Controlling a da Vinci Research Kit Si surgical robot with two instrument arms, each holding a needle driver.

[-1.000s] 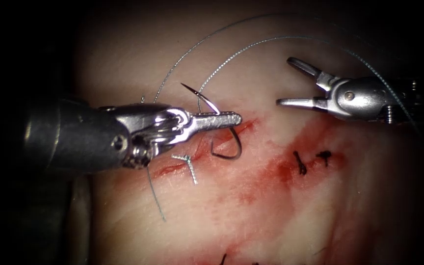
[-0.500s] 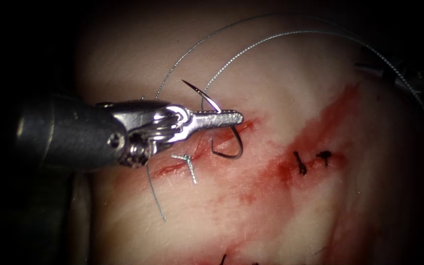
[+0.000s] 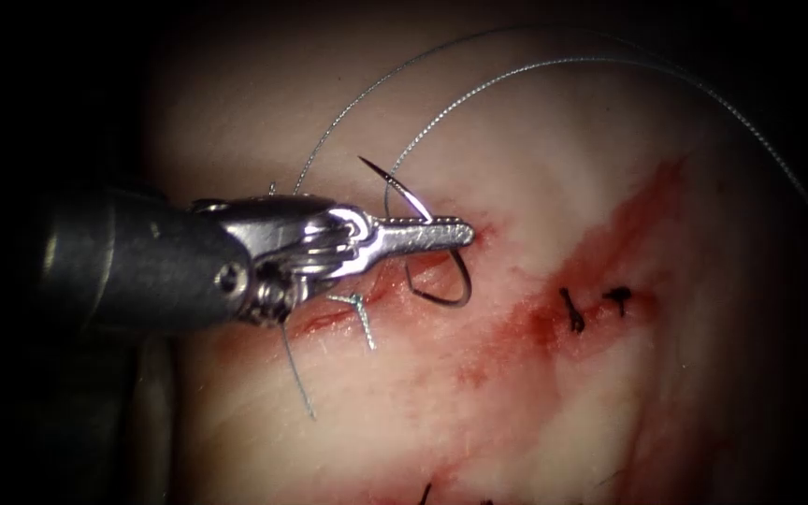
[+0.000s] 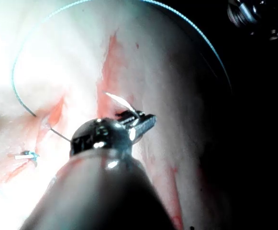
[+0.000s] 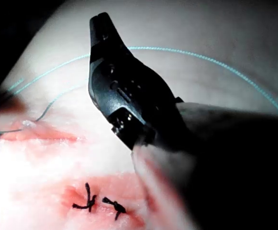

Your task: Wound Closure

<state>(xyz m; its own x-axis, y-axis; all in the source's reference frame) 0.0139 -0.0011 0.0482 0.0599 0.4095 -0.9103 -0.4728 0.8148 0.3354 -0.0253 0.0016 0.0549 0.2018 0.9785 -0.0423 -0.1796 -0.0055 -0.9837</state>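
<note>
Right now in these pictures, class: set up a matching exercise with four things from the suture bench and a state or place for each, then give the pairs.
Things:
1. needle
2. left tool
3. knotted stitch
4. dark thread ends

States:
A. right of the needle, in red fluid
B. shut on the needle
C. pale, under the left tool
D. curved, tip pointing up-left

Pairs: 1-D, 2-B, 3-C, 4-A

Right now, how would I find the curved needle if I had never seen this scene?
Find the big metal left tool lying across the pale tissue. Its shut jaws grip the needle about midway along its curve, at the upper end of the red cut. Unlike the thin pale thread, it is a dark stiff hook with a sharp free tip.
</note>
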